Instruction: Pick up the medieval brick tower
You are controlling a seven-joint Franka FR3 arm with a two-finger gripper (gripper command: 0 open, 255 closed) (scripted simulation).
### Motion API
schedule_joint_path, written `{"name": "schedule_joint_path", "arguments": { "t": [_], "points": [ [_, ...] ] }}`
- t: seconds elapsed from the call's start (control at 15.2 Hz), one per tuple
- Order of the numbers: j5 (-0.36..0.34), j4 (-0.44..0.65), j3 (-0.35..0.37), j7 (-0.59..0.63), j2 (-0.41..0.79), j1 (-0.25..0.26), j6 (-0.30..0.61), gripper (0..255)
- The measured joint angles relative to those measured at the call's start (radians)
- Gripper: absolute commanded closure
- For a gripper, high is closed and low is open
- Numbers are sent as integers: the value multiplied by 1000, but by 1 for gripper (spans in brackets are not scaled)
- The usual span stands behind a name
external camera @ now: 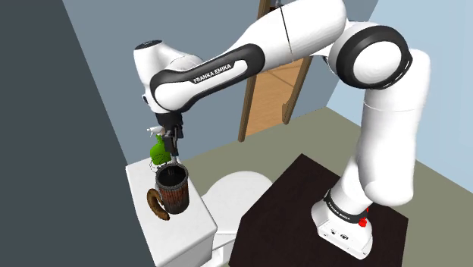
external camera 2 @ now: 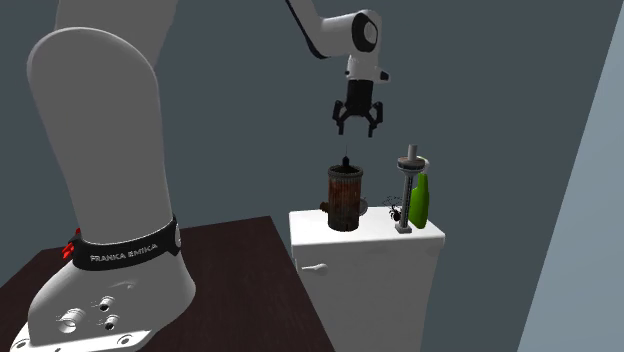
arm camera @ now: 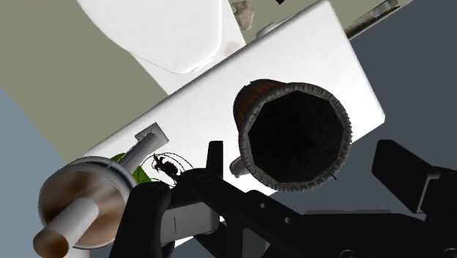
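1. Hand state: the hand (external camera 2: 358,122) is released. Its 2 black fingers (arm camera: 214,163) stand apart and grasp nothing.
2. Hand position: the hand hangs directly above the brick tower (external camera 2: 345,198), clear of it, with a visible gap in the second exterior view. In the wrist view the tower's dark open top lies between the 2 fingers, with no contact.
3. Task item: the brick tower is a brown, round, hollow cylinder with a ragged rim. It stands upright on the white toilet tank lid (external camera 2: 310,222), toward the end nearer the stand (external camera 2: 230,290).
4. Adjacent items on the same lid:
   - A brown ring (external camera: 155,205) lies just beside the tower's base, on the shoulder view's left.
   - A small black spider-like figure (external camera 2: 394,212) sits between the tower and a grey post (external camera 2: 409,190).
   - The grey post is upright and carries a flat disc at its top.
   - A green bottle (external camera 2: 420,200) stands just beside the post, at the lid's far end from the tower.
5. Surroundings: the white toilet seat cover (external camera: 239,190) lies below the tank. The dark box stand is next to the toilet. A wooden door (external camera: 265,83) stands behind the arm in the shoulder view.
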Motion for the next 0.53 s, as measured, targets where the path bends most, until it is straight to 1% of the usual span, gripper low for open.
{"name": "schedule_joint_path", "arguments": {
  "t": [0.07,0.33,0.53],
  "points": [
    [-11,13,5,-9,24,10,5,0],
    [-62,139,20,-35,159,67,-12,0],
    [-76,155,19,-40,200,78,8,0]
  ]
}}
